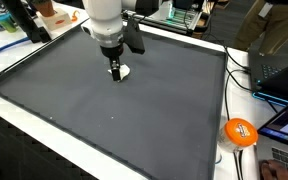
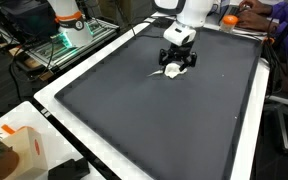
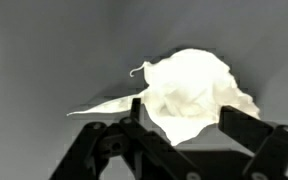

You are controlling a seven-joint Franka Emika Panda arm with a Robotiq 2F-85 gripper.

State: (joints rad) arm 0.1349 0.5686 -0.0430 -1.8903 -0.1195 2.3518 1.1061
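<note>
Wrist view: the gripper (image 3: 180,120), fingers spread, straddles a crumpled white paper tissue (image 3: 194,82) on the dark grey tabletop (image 3: 44,50).

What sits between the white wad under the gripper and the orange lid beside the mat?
In an exterior view, only bare dark mat and its rim separate the white wad from the orange lid.

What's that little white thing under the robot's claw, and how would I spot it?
Look at the big dark grey mat filling the middle of the scene, then the gripper hanging over it. Just below its open fingers lies a small crumpled white wad, perhaps tissue or cloth: the only pale thing on the mat.
</note>
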